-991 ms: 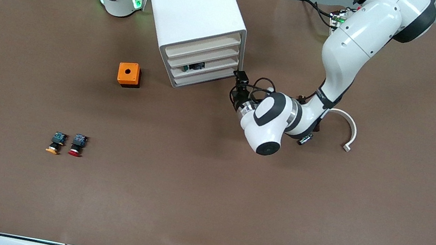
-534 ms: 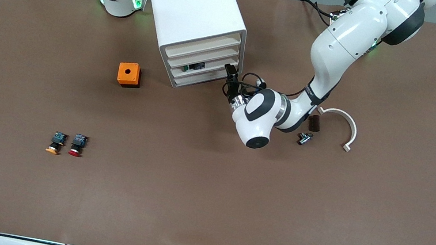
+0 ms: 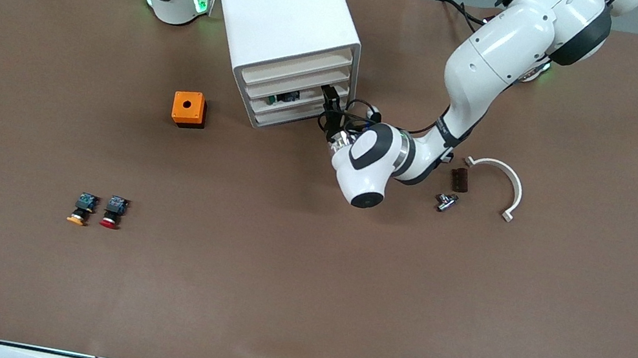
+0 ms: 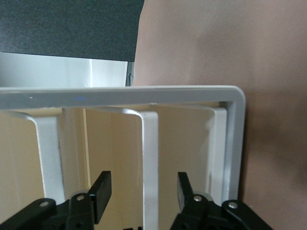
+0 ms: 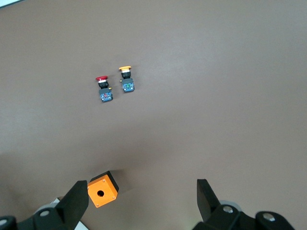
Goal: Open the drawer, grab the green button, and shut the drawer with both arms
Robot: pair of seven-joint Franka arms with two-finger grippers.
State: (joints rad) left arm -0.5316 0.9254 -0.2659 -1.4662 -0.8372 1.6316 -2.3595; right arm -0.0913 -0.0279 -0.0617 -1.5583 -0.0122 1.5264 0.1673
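The white drawer cabinet [image 3: 286,9] stands near the arms' bases, its cream drawer fronts [image 3: 294,79] facing the front camera. The button [image 3: 282,98], dark and blue with a green end, shows in a lower level of that front. My left gripper [image 3: 328,99] is at the cabinet's front, at the end toward the left arm. In the left wrist view the left gripper [image 4: 143,191] is open and its jaws stand either side of a white rail [image 4: 150,153] without touching it. My right gripper [image 5: 141,201] is open and empty, high over the table, and is partly in the front view, at its left edge.
An orange box [image 3: 189,109] with a round hole sits beside the cabinet toward the right arm's end; it also shows in the right wrist view [image 5: 102,188]. Red-capped [image 3: 113,212] and yellow-capped [image 3: 82,209] buttons lie nearer the front camera. A white curved piece [image 3: 500,175], a brown block [image 3: 459,179] and a small metal part [image 3: 445,201] lie by the left arm.
My left gripper has moved from beside the cabinet's corner to in front of its drawer fronts. The brown block and metal part have come into view. The right arm has not moved.
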